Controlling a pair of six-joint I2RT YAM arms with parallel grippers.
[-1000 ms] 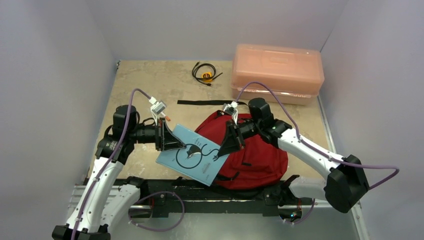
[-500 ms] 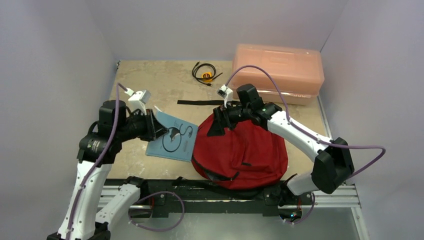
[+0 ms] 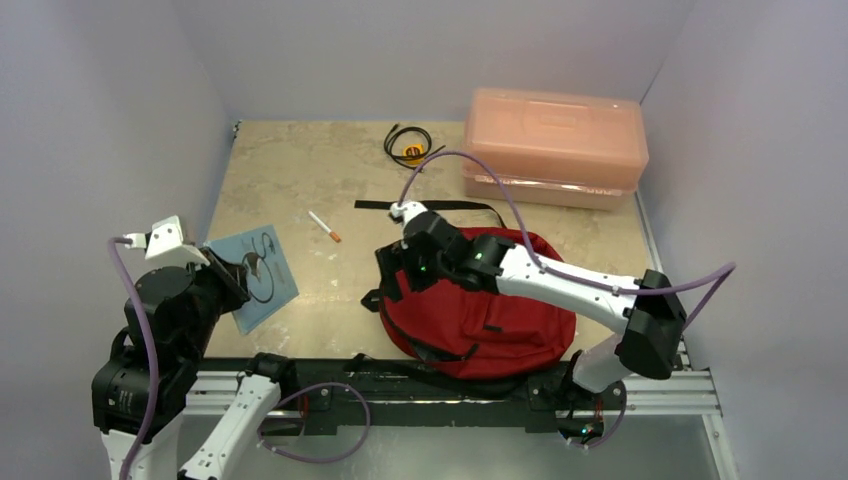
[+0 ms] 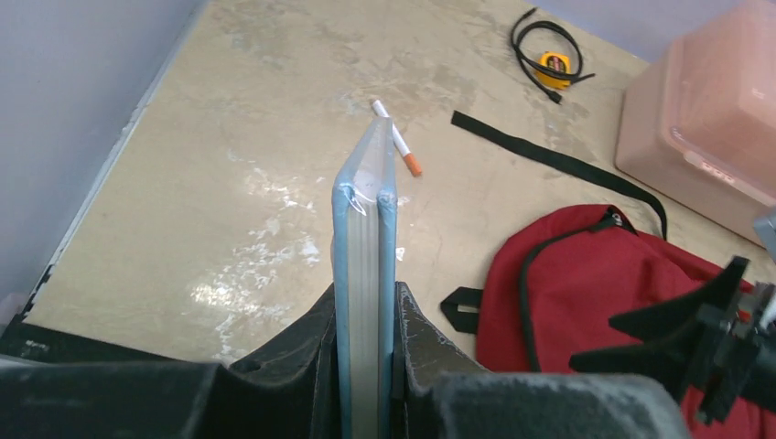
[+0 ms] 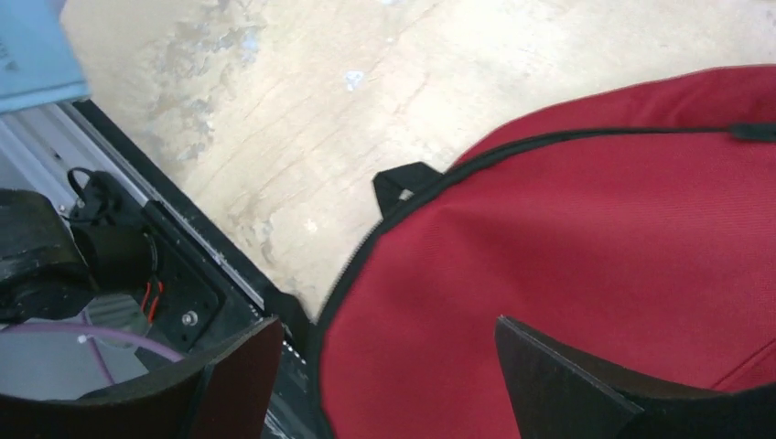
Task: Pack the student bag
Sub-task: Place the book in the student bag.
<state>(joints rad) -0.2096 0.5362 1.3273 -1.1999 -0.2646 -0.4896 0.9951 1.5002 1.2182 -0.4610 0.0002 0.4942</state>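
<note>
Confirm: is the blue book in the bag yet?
Out: the blue book is clamped in the left gripper, apart from the student bag.

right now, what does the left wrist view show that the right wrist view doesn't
Only the left wrist view: the left gripper shut on the blue book, seen edge-on, plus a cigarette, a coiled cable, a black strap lying on the table and the pink box.
Only the right wrist view: the metal frame at the table's near edge and a purple cable.
Both: the student bag, the table, the right gripper open over the bag, and the book, though only its corner shows in the right wrist view.
</note>
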